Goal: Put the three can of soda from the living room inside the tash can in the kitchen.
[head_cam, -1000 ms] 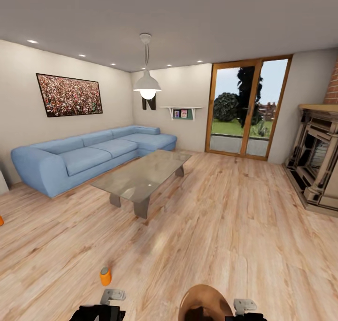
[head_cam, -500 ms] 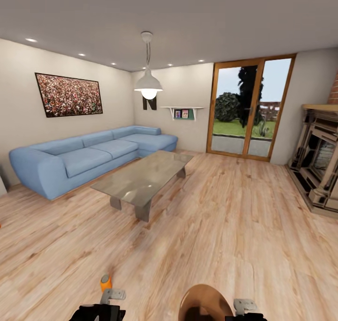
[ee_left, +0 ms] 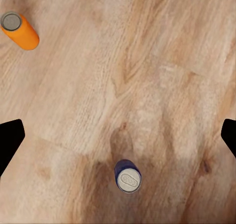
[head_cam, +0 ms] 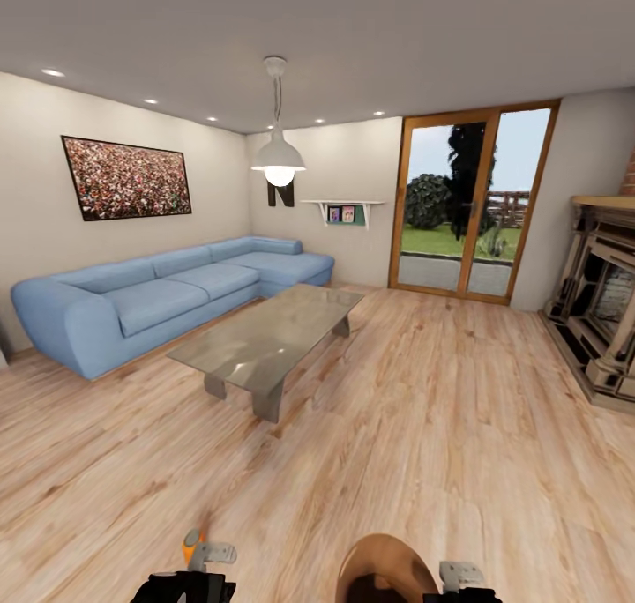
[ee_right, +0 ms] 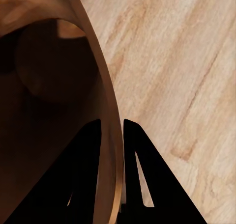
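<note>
Nearest the robot, the right claw (ee_right: 112, 135) is clenched on the wall of the tash can (ee_right: 49, 86), one finger inside the rim and one outside. That pinch lets the bin ride along as a carried receptacle (a judgement from the task). In the head view the tash can (head_cam: 385, 568) sits at the lower edge with its dark brown inside turned up.

The left claw (ee_left: 118, 135) hangs released above the wood floor (ee_left: 162, 62), its dark fingers (ee_left: 10, 140) spread to either edge of the wrist picture with nothing between them. I judge it is held wide to come down over a can.

The left wrist view shows what the head view barely does. An orange can of soda (ee_left: 19, 31) with a grey top stands on the floor, off to one side of the claw's line. There is also a dark blue can-like thing (ee_left: 128, 175) with a pale top, closer to the gap. In the head view the orange can (head_cam: 190, 543) peeks out just behind the left claw (head_cam: 210, 557). The other two cans I cannot place.

Farther off stand the glass coffee table (head_cam: 265, 338), the blue sofa (head_cam: 159, 299), then the glass doors (head_cam: 463, 202) and the fireplace (head_cam: 604, 312).
</note>
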Tool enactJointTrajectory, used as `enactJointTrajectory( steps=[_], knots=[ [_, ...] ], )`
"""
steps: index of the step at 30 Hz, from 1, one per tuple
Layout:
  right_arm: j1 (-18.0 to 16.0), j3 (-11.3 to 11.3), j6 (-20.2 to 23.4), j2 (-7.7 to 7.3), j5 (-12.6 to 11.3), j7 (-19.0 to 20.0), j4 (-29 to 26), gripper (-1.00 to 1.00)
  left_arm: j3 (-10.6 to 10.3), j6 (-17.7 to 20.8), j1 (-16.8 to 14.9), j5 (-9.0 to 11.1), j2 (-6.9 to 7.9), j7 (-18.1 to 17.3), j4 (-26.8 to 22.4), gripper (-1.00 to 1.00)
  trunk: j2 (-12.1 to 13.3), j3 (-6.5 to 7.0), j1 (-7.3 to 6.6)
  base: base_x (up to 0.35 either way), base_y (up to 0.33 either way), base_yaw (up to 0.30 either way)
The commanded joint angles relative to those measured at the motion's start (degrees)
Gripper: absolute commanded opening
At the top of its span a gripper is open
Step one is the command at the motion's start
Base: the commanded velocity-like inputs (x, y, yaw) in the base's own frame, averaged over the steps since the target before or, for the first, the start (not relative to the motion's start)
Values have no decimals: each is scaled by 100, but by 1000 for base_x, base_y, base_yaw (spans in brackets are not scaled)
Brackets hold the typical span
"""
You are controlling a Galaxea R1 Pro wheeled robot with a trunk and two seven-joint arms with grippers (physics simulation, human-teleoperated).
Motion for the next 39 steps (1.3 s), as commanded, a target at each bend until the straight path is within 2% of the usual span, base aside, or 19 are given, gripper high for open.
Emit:
enactJointTrajectory(
  steps=[1, 16, 39],
  knots=[
    [-2, -11, 0, 1, -48, 30, -5, -100, 0, 0, -1, 0, 0, 0, 1, 100, 0, 1, 0, 87, 0, 0],
    [-2, -11, -9, 0, -48, 32, -9, -100, 8, 44, -2, 5, -8, 23, 1, 100, 0, 1, 0, -188, 0, 0],
    [-2, -11, -9, 0, -48, 38, -14, -100, 1, 0, -2, 7, -8, 10, -6, 100, 0, 1, 0, 15, 15, 0]
  ],
)
